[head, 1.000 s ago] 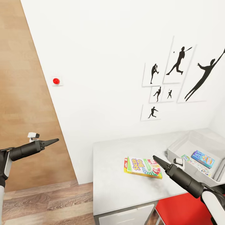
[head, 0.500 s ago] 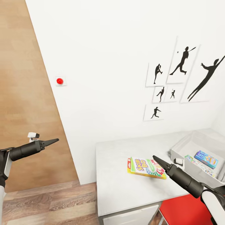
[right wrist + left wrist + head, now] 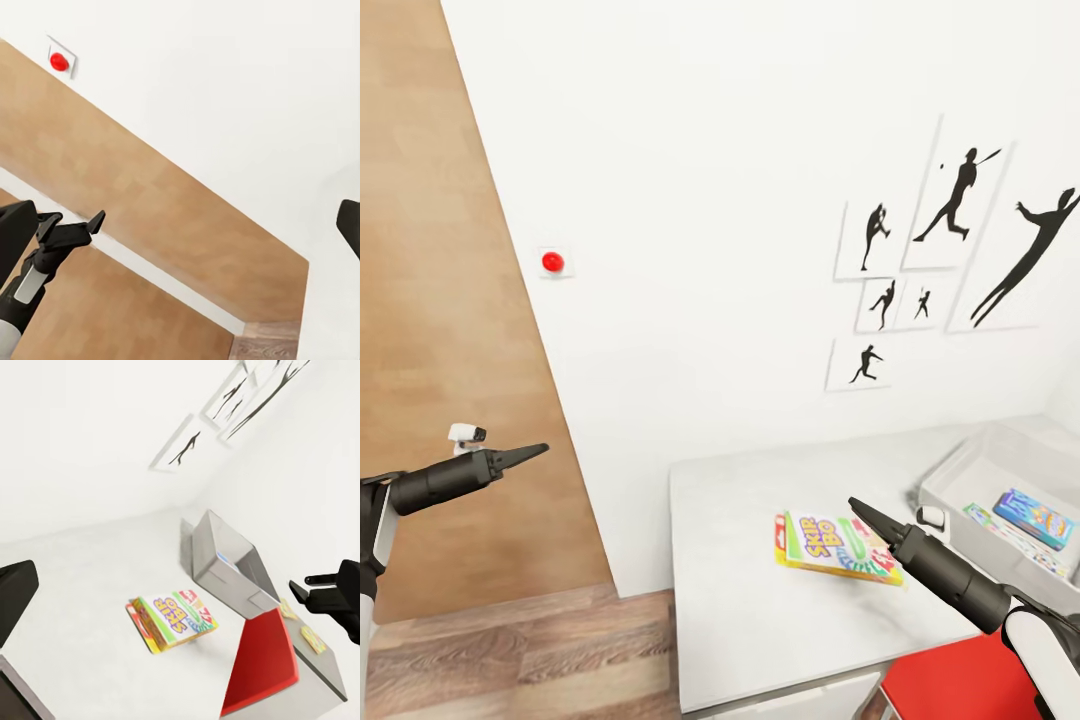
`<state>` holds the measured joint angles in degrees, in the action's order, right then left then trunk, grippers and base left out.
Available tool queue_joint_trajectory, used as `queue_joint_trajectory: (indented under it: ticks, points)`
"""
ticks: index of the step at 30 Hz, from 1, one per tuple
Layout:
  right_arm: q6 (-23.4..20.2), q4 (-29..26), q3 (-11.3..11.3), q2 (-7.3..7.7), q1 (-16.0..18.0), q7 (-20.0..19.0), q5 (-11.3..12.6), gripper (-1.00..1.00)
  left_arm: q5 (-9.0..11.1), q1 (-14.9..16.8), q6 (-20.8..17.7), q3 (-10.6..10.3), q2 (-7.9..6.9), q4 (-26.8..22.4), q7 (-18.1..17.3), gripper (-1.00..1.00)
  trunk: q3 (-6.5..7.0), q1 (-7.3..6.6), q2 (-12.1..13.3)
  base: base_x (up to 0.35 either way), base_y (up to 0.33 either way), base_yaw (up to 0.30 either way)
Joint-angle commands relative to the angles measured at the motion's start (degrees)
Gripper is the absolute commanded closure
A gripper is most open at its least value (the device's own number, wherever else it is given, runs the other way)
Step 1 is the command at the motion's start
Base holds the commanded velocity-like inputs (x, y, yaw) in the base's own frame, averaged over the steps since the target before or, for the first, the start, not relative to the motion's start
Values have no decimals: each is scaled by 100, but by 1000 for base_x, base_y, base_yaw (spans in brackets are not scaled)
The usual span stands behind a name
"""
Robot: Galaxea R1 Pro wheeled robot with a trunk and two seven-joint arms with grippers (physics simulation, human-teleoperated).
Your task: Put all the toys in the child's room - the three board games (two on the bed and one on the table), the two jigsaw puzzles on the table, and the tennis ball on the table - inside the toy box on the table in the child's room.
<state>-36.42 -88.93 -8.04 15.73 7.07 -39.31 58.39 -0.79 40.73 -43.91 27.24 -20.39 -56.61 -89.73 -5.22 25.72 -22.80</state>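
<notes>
Black and tapered to a point, the right gripper [image 3: 863,514] reads as open with nothing in it, and it hangs above the table [image 3: 760,560] just in front of the yellow-green-red board game [image 3: 838,546]. The left gripper [image 3: 532,452], likewise open and empty, is held out over the wood floor [image 3: 510,650], well clear of the table's left edge. The board game lies flat near the middle of the table, apart from the toy box [image 3: 960,478], which sits toward the table's far right corner and holds a blue board game [image 3: 1036,518] and what looks like a jigsaw puzzle [image 3: 1000,527] beside it. The step in hand appears to be closing in on the remaining game, so bring the base nearer and square to the table's front edge before reaching. Because the box is thin and flat, you will probably need to take it by one long edge, or slide it toward the table's front edge until an edge overhangs. Lift it clear of the toy box rim before carrying it across. For room, note the white wall [image 3: 710,200] close behind the table's back edge, the red chair [image 3: 950,685] below the front right edge, and open floor on the left side. In the left wrist view the board game [image 3: 171,619] shows bare table on all sides of it.
</notes>
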Motion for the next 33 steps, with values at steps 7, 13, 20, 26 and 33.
queue_joint_trajectory:
  ticks: [7, 13, 20, 26, 33]
  points:
    - [-41, -1, -4, 0, 5, -6, 33, -100, -11, 5, -58, 3, 0, 0, -27, -100, -13, 6, -12, 111, 25, 0]
    - [-35, -1, -4, 0, 4, -13, 34, -100, -13, 5, -63, 7, 0, 0, -27, -100, -13, 6, -12, 16, 17, 0]
    - [-18, -1, -4, 0, 5, -15, 40, -100, -15, 5, -60, 4, 0, 0, -27, -100, -13, 6, -12, 3, 85, 0]
    - [-15, -1, -4, 0, 5, -15, 41, -100, -14, 5, -62, 5, 0, 0, -27, -100, -13, 6, -12, 0, 26, 0]
    - [-7, -1, -4, 0, 5, -15, 41, -100, -14, 4, -58, 4, 0, 0, -27, -100, -13, 6, -12, 0, 62, 0]
